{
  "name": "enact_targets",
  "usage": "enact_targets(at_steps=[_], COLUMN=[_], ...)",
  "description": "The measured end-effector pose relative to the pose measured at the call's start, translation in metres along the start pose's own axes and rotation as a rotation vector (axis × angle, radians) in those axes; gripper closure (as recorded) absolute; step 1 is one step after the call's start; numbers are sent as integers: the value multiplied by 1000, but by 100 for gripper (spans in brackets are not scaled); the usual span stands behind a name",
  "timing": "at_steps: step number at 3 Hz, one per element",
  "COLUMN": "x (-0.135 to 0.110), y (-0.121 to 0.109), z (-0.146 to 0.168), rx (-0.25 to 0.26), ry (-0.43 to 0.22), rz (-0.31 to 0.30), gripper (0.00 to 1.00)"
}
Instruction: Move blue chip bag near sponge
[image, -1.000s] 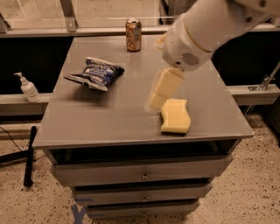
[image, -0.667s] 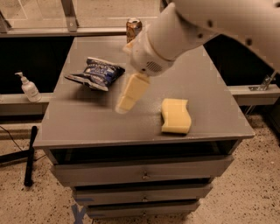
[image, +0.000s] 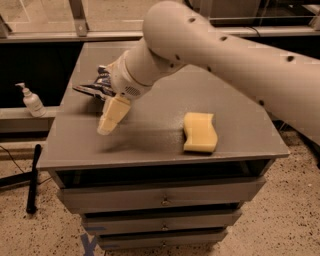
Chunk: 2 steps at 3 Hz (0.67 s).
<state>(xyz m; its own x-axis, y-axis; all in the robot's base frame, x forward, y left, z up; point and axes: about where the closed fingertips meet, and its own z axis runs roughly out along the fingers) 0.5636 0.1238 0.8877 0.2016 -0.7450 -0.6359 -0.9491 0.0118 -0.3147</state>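
The blue chip bag (image: 95, 86) lies at the left of the grey cabinet top (image: 150, 135); only its left end shows, the rest is hidden behind my arm. The pale yellow sponge (image: 200, 131) lies flat at the front right of the top. My gripper (image: 111, 120) with cream fingers points down toward the top, just in front of the bag and well left of the sponge. It holds nothing that I can see.
A white pump bottle (image: 31, 100) stands on a ledge left of the cabinet. A black handle (image: 33, 177) leans on the floor at the left. Drawers (image: 162, 201) face front below the top. My large arm (image: 240, 65) spans the right and back.
My gripper has swung left from beside the sponge to just in front of the chip bag. The arm now hides the drink can and most of the bag. The sponge has not moved.
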Motion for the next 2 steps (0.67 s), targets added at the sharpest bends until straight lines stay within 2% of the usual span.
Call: enact_targets(at_steps=[1,2], x=[-2,-3], y=[-16,-44], z=[36,44], rx=[2,41], ry=[-9,-12], rz=[5,-1], gripper=[18,41])
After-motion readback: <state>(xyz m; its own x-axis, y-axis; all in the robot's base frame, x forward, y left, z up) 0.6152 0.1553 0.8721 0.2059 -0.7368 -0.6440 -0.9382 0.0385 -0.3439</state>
